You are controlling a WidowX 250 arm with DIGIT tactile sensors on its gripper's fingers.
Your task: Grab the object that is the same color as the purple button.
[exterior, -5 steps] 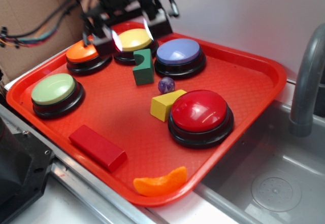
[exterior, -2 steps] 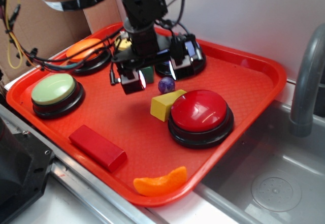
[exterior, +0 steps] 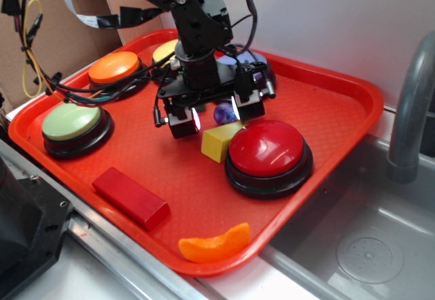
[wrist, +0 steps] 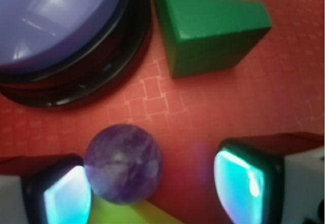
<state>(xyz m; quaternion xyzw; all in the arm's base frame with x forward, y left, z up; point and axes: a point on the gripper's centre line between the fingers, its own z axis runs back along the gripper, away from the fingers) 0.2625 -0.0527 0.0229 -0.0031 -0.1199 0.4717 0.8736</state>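
On the red tray [exterior: 326,137] is the yellow block [exterior: 219,142]. Right behind it the gripper [exterior: 213,116] has its fingers spread wide around the purple ball [wrist: 123,163], hugging one pad. Purple button [wrist: 61,28] sits just beyond.

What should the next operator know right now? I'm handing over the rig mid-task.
Claw: open, low over the tray, holding nothing.
Purple ball: on the tray between the claw's fingers, close against one finger, beside the yellow block.
Purple button: just behind the ball, near the green block.
Done: claw lined up around the ball.
Left: close on the ball and lift.
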